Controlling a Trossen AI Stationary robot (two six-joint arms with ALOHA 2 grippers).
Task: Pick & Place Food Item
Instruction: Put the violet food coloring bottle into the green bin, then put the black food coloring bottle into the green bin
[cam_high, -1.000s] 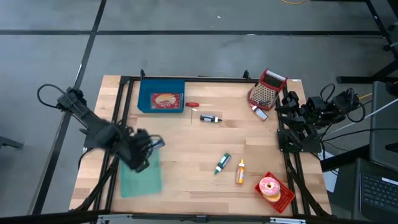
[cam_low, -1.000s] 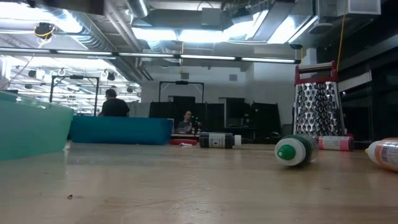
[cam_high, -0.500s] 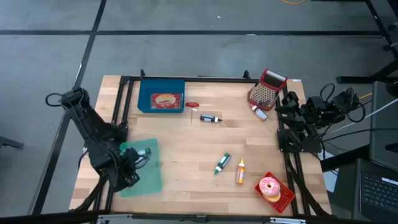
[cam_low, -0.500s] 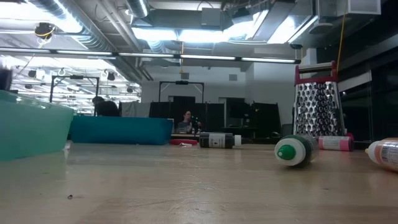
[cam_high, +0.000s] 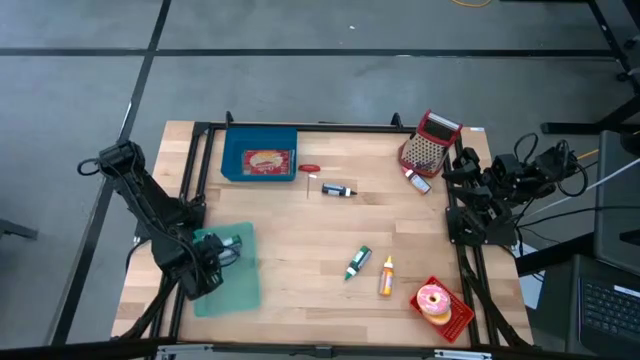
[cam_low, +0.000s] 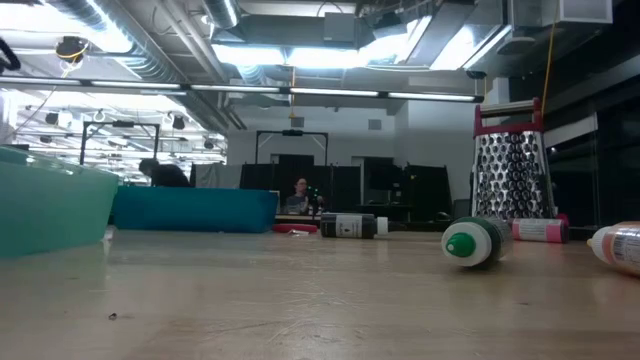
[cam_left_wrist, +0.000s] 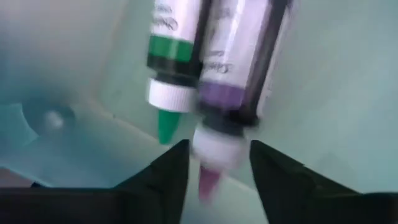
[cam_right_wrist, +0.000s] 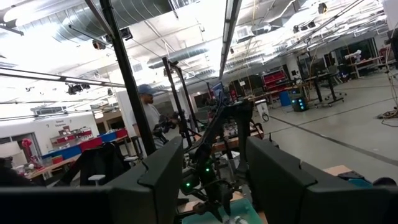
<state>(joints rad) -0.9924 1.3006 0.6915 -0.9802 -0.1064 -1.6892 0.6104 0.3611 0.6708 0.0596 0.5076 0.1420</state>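
My left gripper (cam_high: 205, 278) points down into the teal bin (cam_high: 238, 292) at the near left of the table. In the left wrist view two squeeze bottles lie side by side on the bin's floor (cam_left_wrist: 336, 93): one with a green band (cam_left_wrist: 171, 62) and one with a purple band (cam_left_wrist: 239, 56). My left gripper (cam_left_wrist: 217, 152) is open, and its fingers stand on either side of the purple bottle's white cap (cam_left_wrist: 214, 146), a little apart from it. My right gripper (cam_right_wrist: 214, 162) is open with nothing between its fingers. It is raised at the table's right edge (cam_high: 470, 190) and faces the room.
A blue tray (cam_high: 260, 160) with food stands at the far left. A pink donut on a red plate (cam_high: 435, 300) is at the near right. Green (cam_high: 358, 262), orange (cam_high: 386, 276) and black (cam_high: 340, 189) bottles lie mid-table. A grater (cam_high: 425, 150) stands at the far right.
My left gripper has swung from above the teal bin's far side toward the table's near left corner. It has sunk into the bin and now points straight down.
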